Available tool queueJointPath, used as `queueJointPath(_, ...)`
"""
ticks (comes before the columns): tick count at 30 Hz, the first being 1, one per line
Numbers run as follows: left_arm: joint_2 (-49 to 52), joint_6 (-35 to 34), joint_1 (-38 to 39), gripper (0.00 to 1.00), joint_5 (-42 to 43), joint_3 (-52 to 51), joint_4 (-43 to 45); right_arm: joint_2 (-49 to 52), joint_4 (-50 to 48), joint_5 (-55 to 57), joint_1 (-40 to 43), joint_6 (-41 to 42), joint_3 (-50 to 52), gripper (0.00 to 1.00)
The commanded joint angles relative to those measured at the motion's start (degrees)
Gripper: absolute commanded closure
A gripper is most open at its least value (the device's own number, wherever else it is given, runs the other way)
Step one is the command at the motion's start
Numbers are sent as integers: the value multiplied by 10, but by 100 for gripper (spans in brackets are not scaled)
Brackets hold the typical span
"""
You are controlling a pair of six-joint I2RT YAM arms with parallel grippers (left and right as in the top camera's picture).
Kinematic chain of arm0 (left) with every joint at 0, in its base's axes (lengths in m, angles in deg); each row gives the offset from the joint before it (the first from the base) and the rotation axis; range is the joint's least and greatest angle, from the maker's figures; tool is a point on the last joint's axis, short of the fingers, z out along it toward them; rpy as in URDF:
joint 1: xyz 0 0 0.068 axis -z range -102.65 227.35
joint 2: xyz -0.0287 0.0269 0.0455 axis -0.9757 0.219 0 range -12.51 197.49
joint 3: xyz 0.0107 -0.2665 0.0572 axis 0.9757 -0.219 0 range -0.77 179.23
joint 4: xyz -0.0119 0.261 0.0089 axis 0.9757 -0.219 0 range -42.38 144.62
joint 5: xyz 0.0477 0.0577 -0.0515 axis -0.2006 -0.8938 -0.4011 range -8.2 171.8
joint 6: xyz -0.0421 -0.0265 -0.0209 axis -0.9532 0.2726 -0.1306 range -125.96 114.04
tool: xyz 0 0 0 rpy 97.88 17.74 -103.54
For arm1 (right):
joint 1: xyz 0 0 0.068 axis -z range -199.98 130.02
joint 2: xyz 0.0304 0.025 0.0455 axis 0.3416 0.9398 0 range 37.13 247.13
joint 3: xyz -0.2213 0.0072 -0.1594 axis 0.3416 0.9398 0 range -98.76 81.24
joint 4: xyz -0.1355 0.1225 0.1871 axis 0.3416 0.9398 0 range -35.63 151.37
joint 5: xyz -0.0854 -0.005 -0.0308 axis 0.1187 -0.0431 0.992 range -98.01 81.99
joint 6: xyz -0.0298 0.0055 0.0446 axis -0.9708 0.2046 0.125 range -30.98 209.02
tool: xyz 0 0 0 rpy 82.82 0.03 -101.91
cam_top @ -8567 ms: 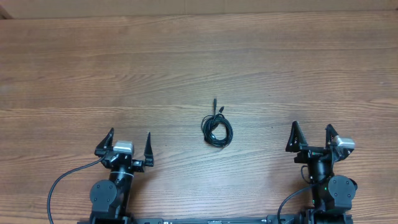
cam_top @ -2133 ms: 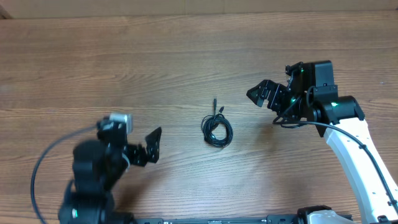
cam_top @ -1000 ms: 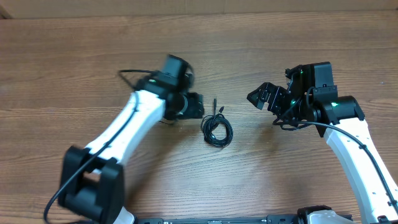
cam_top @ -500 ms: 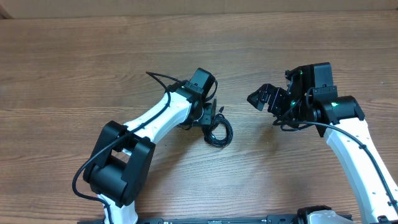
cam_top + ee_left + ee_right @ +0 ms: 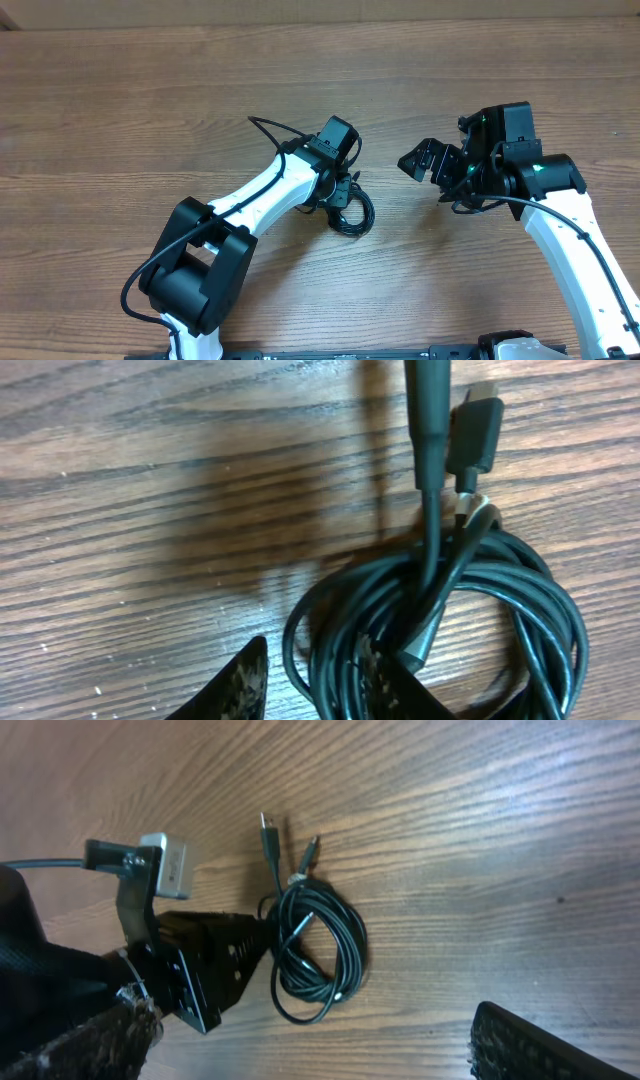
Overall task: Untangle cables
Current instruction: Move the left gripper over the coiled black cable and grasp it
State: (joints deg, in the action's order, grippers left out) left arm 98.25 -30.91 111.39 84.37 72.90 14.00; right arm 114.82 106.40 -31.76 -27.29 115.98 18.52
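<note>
**Small coil of thin black cables** (image 5: pixel 355 218) on the wood-grain table (image 5: pixel 120 110), plug ends (image 5: pixel 478 430) projecting from the coil. The left end effector (image 5: pixel 315 685), fingers (image 5: pixel 245 682) parted, straddles strands on one side of the coil; closing on only a few strands would likely ease separation. The right end effector (image 5: pixel 418 160), spread wide and empty, hovers beside the coil, apart from it.

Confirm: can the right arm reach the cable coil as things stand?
Probably yes. The right arm's fingers are open beside the cable coil with bare table between; the left arm's fingers straddle only the coil's far side.
</note>
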Motion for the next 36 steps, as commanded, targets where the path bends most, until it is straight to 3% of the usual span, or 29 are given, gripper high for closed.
queueJointPath(1,8,-4,-1,68,-19,-5,5,-1,6,2,-2,-2,-14,0)
queueJointPath(7,32,-4,2,66,-10,-5,7,-1,12,2,-2,-2,-14,0)
queueJointPath(10,52,-4,2,74,13,-5,9,-1,12,2,-2,-2,-14,0)
queueJointPath(13,73,-3,2,96,31,-5,7,-1,12,2,-2,-2,-14,0)
queueJointPath(20,56,-4,-17,96,16,11,-30,-1,12,2,-2,-2,-14,0)
queueJointPath(31,-79,-4,-94,96,15,49,-101,0,12,-5,-4,67,-6,0)
queueJointPath(34,-106,-4,-97,96,18,49,-110,2,12,-5,-15,125,-1,20)
queueJointPath(36,-118,-7,-97,96,20,49,-112,3,7,-5,-28,151,4,27)
